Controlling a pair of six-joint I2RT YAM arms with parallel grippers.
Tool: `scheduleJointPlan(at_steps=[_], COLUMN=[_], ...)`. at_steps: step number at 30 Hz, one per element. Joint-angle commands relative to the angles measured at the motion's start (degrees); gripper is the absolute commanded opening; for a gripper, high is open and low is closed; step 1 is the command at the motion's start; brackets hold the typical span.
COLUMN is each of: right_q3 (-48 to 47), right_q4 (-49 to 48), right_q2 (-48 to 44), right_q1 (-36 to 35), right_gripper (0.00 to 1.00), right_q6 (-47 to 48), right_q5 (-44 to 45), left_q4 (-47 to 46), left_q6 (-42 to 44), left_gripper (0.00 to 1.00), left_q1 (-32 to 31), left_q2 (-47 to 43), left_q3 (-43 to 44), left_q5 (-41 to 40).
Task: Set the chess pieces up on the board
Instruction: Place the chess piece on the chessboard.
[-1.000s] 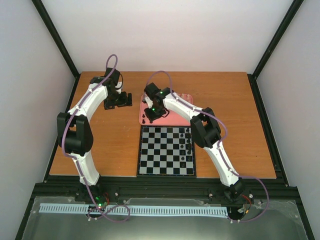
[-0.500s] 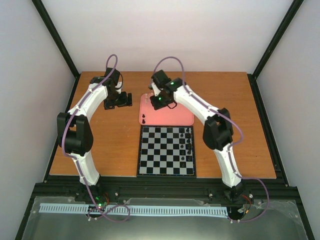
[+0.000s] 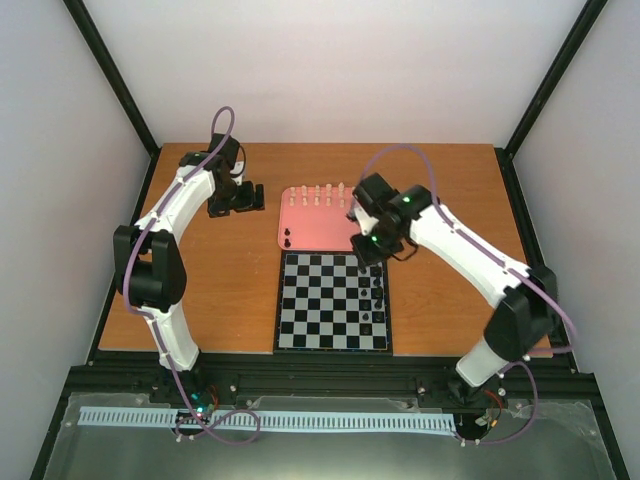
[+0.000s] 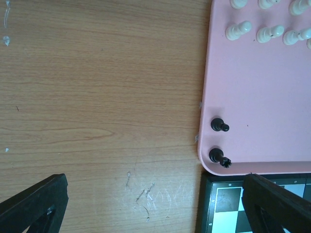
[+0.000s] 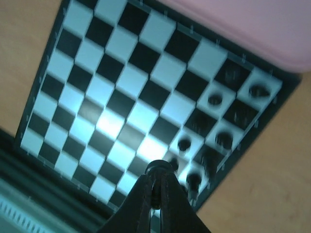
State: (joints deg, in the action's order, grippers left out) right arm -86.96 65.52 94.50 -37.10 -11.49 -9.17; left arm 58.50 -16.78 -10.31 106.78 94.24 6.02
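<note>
The board (image 3: 320,300), black and pale grey-white checks inside a thin dark border, lies flat on the near middle of the tabletop (image 3: 220,280). Black chess pieces (image 3: 377,290) stand upright along its right edge. Two more black ones (image 4: 218,125) stand in the near-left corner of the pink tray (image 3: 335,225), just beyond the board. Cream-white pieces (image 3: 318,190) line the tray's far edge. One black piece (image 5: 159,167) sits pinched in the right jaws above the board's right side.

Board (image 3: 330,318): black and pale grey-white checks, dark border. Tray (image 3: 325,228): salmon pink. Table (image 3: 220,280): orange-brown wood grain. Cream pieces (image 3: 318,192); black pieces (image 3: 378,292). Arms (image 3: 172,208): white, black joints; purple cables (image 3: 222,125).
</note>
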Motion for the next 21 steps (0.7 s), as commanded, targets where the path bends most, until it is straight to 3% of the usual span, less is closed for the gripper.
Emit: scheduleJointPlan(at_steps=[1, 9, 21], right_q3=[6.3, 19.0, 30.7], right_q4=[7.6, 8.4, -2.5], right_q2=[-9.7, -19.0, -17.7], right_q1=[-0.9, -6.1, -7.2], right_gripper=[0.03, 0.03, 0.03], right_q6=[-3.9, -9.9, -13.9], right_q5=[-3.3, -8.5, -4.9], left_q4=[0.2, 0.0, -0.1], left_q6=[-0.9, -1.1, -1.0], left_gripper=[1.00, 1.00, 1.00], left_q1=[0.0, 0.0, 0.0], left_q2=[0.1, -0.2, -0.8], left_q3=[2.3, 1.9, 1.1], left_q5=[0.8, 1.4, 1.1])
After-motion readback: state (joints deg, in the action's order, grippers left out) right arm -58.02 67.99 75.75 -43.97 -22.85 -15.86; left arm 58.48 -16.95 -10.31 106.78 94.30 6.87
